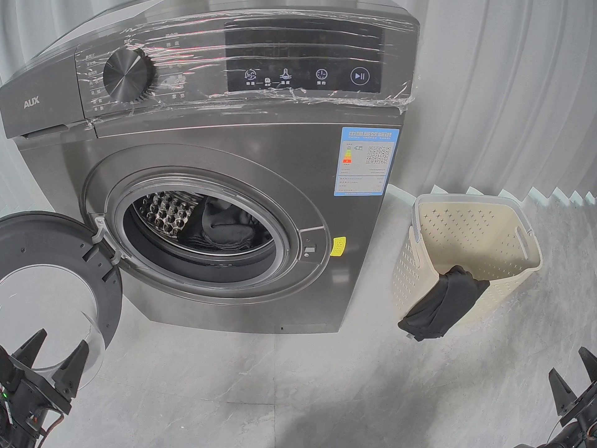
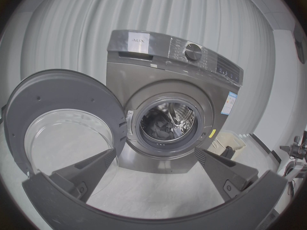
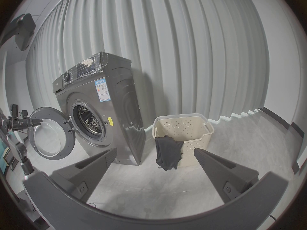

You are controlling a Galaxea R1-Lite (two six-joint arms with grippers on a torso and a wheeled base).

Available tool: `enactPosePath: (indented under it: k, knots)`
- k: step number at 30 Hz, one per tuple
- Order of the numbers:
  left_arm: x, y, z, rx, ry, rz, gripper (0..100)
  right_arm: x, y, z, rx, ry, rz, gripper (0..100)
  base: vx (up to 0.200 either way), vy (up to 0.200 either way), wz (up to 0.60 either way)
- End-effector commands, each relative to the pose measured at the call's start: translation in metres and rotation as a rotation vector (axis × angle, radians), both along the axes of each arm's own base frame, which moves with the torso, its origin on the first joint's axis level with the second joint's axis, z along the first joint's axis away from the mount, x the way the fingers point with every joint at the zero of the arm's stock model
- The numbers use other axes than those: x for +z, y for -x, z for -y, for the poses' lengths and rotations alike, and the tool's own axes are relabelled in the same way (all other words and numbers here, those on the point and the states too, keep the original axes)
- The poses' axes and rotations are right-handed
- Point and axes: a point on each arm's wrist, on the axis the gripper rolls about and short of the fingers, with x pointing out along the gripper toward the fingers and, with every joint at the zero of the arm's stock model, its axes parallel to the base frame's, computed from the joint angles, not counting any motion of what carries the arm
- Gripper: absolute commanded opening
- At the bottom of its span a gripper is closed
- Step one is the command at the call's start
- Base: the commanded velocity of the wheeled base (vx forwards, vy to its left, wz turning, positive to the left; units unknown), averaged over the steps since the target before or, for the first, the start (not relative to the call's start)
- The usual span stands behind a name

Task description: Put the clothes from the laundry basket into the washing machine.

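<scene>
Washer (image 1: 249, 132): door (image 1: 37, 238) swung open, dark clothes (image 1: 224, 225) in drum (image 1: 163, 210).
Basket (image 1: 479, 231): on floor (image 1: 249, 381) beside washer, black garment (image 1: 444, 306) draped over its front rim.
Left gripper (image 1: 61, 343): wide, empty.
Right gripper (image 1: 569, 365): wide, empty.

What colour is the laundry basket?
The laundry basket is cream; best in the head view.

The head view looks down from close above; the washing machine (image 1: 249, 126) fills its upper left and centre, the laundry basket (image 1: 472, 238) its right; the left wrist view sits low and near, facing the drum (image 2: 168, 122) head-on; the right wrist view sits low and farther off, facing the basket and the machine's side; all three share machine, door (image 1: 56, 269) and basket.
</scene>
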Motion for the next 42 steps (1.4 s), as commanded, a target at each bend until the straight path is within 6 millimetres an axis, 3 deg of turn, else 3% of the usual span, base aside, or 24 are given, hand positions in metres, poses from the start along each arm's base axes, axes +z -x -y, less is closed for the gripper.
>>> enactPosePath:
  k: [1, 8, 9, 14, 21, 24, 26, 30, 36, 42]
  knots:
    - [-0.004, 0.014, -0.011, 0.089, 0.044, 0.072, 100, -0.009, 0.006, 0.000, -0.021, -0.005, 0.039, 100, 0.000, -0.200, 0.00]
    - [-0.013, 0.025, -0.019, 0.227, 0.027, 0.065, 100, -0.010, 0.006, 0.000, -0.025, 0.027, 0.031, 100, 0.000, -0.200, 0.00]
    - [-0.016, 0.033, -0.021, 0.233, 0.044, 0.104, 100, -0.010, 0.006, 0.000, -0.025, 0.030, 0.030, 100, 0.000, -0.200, 0.00]
    - [-0.043, 0.055, -0.021, 0.081, 0.019, 0.071, 100, -0.010, 0.006, 0.000, -0.019, 0.037, 0.031, 100, 0.000, -0.200, 0.00]
    - [-0.043, 0.053, -0.019, 0.052, -0.008, 0.053, 100, -0.010, 0.006, 0.000, -0.012, 0.046, 0.032, 100, 0.000, -0.200, 0.00]
    - [-0.044, 0.054, -0.017, 0.119, -0.092, 0.053, 100, -0.010, 0.006, 0.000, -0.002, 0.053, 0.033, 100, 0.000, -0.200, 0.00]
    - [-0.044, 0.056, -0.015, 0.146, -0.098, 0.076, 100, -0.010, 0.006, 0.000, -0.003, 0.052, 0.033, 100, 0.000, 0.000, 0.00]
    - [-0.045, 0.063, -0.011, -0.016, -0.098, 0.138, 100, -0.010, 0.006, 0.000, 0.001, 0.053, 0.033, 100, 0.000, 0.000, 0.00]
    - [-0.046, 0.062, -0.011, 0.000, -0.088, 0.140, 100, -0.010, 0.007, 0.000, 0.007, 0.054, 0.033, 100, 0.000, 0.000, 0.00]
    - [-0.046, 0.062, -0.012, 0.049, -0.077, 0.140, 100, -0.010, 0.007, -0.001, 0.033, 0.054, 0.034, 100, 0.000, -0.200, 0.00]
